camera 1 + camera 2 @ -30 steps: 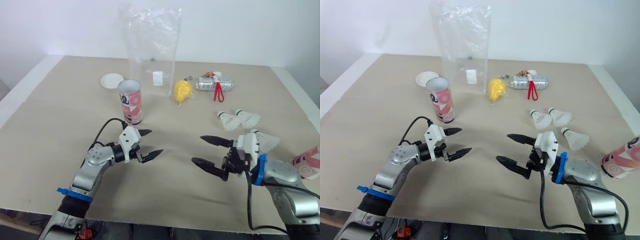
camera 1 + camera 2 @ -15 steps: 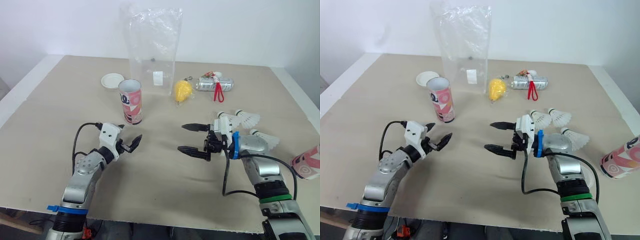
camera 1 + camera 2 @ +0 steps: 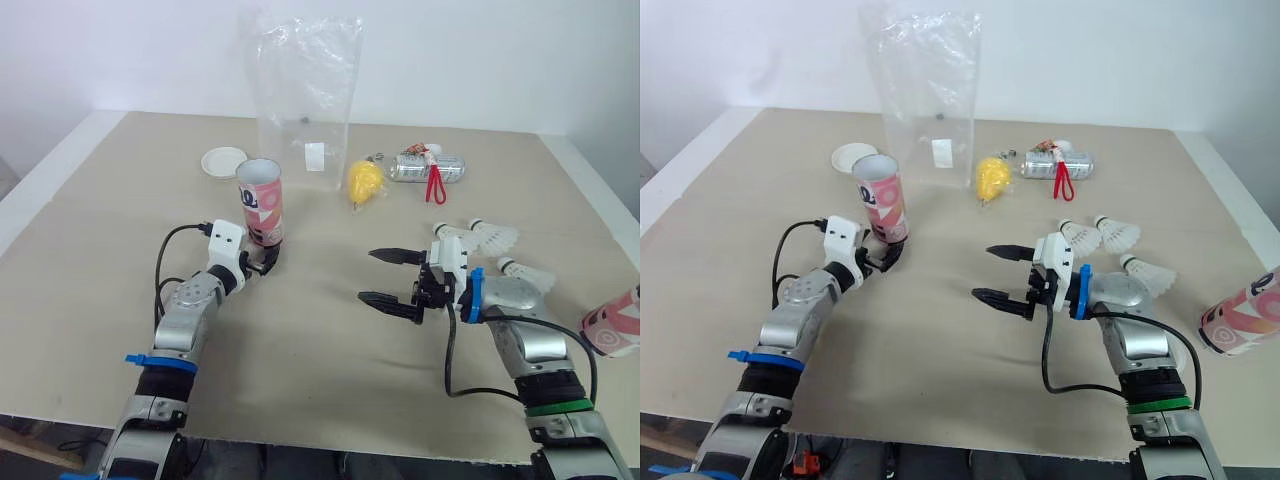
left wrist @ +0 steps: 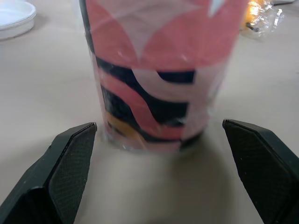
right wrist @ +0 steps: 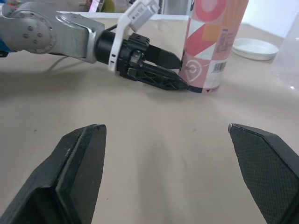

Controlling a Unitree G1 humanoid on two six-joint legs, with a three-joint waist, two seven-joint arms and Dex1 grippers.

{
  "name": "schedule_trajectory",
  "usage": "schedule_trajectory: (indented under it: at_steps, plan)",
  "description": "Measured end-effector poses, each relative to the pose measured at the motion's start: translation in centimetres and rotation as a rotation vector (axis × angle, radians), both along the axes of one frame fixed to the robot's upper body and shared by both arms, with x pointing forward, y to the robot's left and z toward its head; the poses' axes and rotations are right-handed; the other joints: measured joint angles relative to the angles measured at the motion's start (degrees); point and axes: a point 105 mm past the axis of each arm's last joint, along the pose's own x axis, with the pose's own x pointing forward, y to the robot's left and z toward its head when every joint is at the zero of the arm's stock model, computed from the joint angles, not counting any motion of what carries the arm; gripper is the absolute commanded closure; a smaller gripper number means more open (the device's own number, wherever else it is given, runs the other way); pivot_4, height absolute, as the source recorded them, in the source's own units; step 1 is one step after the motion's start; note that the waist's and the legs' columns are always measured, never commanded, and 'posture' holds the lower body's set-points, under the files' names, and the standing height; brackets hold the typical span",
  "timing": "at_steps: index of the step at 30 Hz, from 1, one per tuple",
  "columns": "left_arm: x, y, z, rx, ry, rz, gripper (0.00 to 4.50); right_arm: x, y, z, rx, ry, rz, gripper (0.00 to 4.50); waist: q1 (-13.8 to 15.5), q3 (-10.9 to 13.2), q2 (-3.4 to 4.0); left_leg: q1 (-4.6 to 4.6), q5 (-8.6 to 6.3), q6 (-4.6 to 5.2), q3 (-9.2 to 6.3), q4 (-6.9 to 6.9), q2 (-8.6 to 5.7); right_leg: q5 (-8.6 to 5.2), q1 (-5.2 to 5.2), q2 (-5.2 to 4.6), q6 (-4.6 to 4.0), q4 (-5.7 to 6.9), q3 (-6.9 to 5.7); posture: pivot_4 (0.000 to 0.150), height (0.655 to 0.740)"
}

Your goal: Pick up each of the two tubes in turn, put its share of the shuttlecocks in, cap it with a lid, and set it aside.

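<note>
A pink patterned tube point(image 3: 262, 203) stands upright with its top open, left of the table's middle. My left gripper point(image 3: 266, 257) is open right at the tube's base. In the left wrist view the tube point(image 4: 156, 70) stands just beyond the spread fingertips point(image 4: 70, 163), apart from them. My right gripper point(image 3: 385, 278) hovers open and empty mid-table, pointing toward the tube. A second pink tube point(image 3: 615, 330) lies at the right edge. Three white shuttlecocks point(image 3: 495, 236) lie behind my right wrist. A white lid point(image 3: 224, 161) rests behind the upright tube.
A tall clear plastic bag point(image 3: 305, 100) stands behind the tube. Beside it lie a yellow wrapped object point(image 3: 365, 181) and a silver can with a red cord point(image 3: 428, 168). Bare tabletop lies between the two grippers.
My left gripper has moved forward to the base of the upright tube. My right arm swung inward toward mid-table, then held there, still open.
</note>
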Motion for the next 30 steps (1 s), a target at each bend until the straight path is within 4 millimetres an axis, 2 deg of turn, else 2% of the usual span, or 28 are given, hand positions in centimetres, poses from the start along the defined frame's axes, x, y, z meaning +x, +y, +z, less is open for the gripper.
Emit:
schedule_trajectory:
  at_steps: [5,6,7,16,19,20,21,22,30]
  plan:
    - [1.5,-0.2,0.3,0.008,-0.013,-0.011,0.00,-0.1,-0.7,0.0,0.000,-0.004,-0.042,0.02,-0.01,0.00,0.00,0.00,0.02,-0.03,-0.01,0.00,0.00,-0.01,0.00,0.01,0.05,0.00,-0.01,0.150,0.7400]
    - [2.6,-0.3,0.6,0.020,-0.018,-0.009,0.00,-0.3,-0.6,0.1,0.001,-0.012,-0.047,0.02,0.02,0.00,0.00,0.00,0.02,-0.03,-0.04,0.00,0.00,-0.02,0.00,0.02,0.07,0.01,-0.04,0.150,0.7400]
    - [2.8,-0.4,0.6,0.020,-0.019,-0.009,0.00,-0.4,-0.5,0.2,0.001,-0.014,-0.047,0.02,0.01,0.00,0.00,-0.01,0.03,-0.04,-0.06,0.00,0.00,-0.15,0.00,0.02,0.29,0.01,-0.04,0.150,0.7400]
    - [3.6,-0.8,0.6,0.014,-0.041,-0.056,0.00,-0.7,-0.5,0.0,0.004,-0.011,-0.067,0.02,0.01,0.00,-0.01,-0.02,0.04,-0.05,-0.07,-0.04,-0.01,-0.16,0.00,0.01,0.30,0.01,-0.05,0.150,0.7400]
    - [3.7,-0.7,0.6,0.002,-0.042,-0.058,0.67,-0.7,-0.5,0.0,0.004,-0.006,-0.073,0.00,-0.01,0.00,-0.01,-0.01,0.05,-0.06,-0.06,-0.02,-0.01,-0.15,0.01,0.01,0.31,0.01,-0.04,0.150,0.7400]
    - [3.8,-0.6,0.6,-0.001,-0.042,-0.058,1.14,-0.7,-0.5,-0.1,0.004,-0.003,-0.074,0.00,-0.01,0.00,-0.01,-0.01,0.05,-0.06,-0.06,-0.02,-0.01,-0.14,0.01,0.02,0.31,0.01,-0.04,0.150,0.7400]
    - [3.8,-0.6,0.6,-0.003,-0.042,-0.057,1.42,-0.7,-0.5,-0.1,0.004,-0.002,-0.075,0.00,-0.01,0.00,-0.01,0.00,0.05,-0.07,-0.06,-0.02,-0.01,-0.14,0.01,0.02,0.31,0.01,-0.05,0.150,0.7400]
    - [3.8,-0.4,0.6,-0.007,-0.045,-0.052,1.53,-0.7,-0.5,-0.2,0.004,-0.001,-0.075,0.00,-0.01,0.00,-0.01,0.00,0.06,-0.07,-0.06,-0.02,-0.01,-0.14,0.01,0.02,0.31,0.01,-0.04,0.150,0.7400]
    - [3.7,0.0,0.6,0.028,-0.070,-0.050,1.53,-0.7,-0.5,-0.2,0.004,0.007,-0.079,0.00,-0.04,0.00,-0.01,0.00,0.06,-0.07,-0.06,-0.03,0.00,-0.15,0.00,0.02,0.31,0.01,-0.04,0.150,0.7400]
